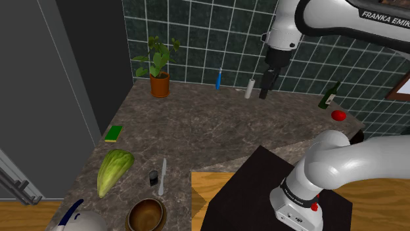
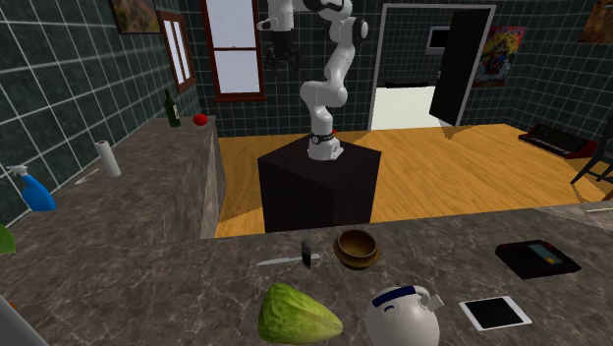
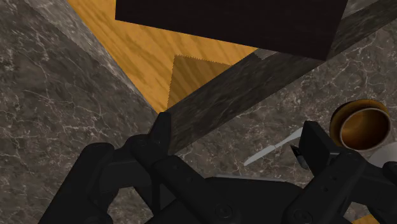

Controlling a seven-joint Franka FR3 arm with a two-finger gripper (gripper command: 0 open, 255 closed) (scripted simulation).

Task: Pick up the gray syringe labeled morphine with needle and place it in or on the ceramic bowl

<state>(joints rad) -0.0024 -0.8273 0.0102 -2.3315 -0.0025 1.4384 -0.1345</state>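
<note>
The thin grey syringe [image 1: 162,176] lies flat on the dark marble counter [image 1: 197,125], near its front edge and just beyond the brown bowl [image 1: 146,214]. Seen from across the counter, the syringe [image 2: 283,260] is left of the bowl [image 2: 357,248], with a small dark object [image 2: 307,254] between them. My gripper [image 1: 265,85] hangs high over the back of the counter, far from both. In the wrist view the gripper [image 3: 238,137] is open with nothing between its fingers. Far below it lie the syringe [image 3: 273,149] and the bowl [image 3: 362,127].
A lettuce head [image 1: 115,170], green sponge [image 1: 113,133], potted plant [image 1: 158,65], white roll [image 1: 250,87], green bottle [image 1: 328,96] and red object [image 1: 338,115] stand around the counter. A white kettle [image 2: 403,315], tablet [image 2: 495,313] and black device [image 2: 535,258] sit near the bowl.
</note>
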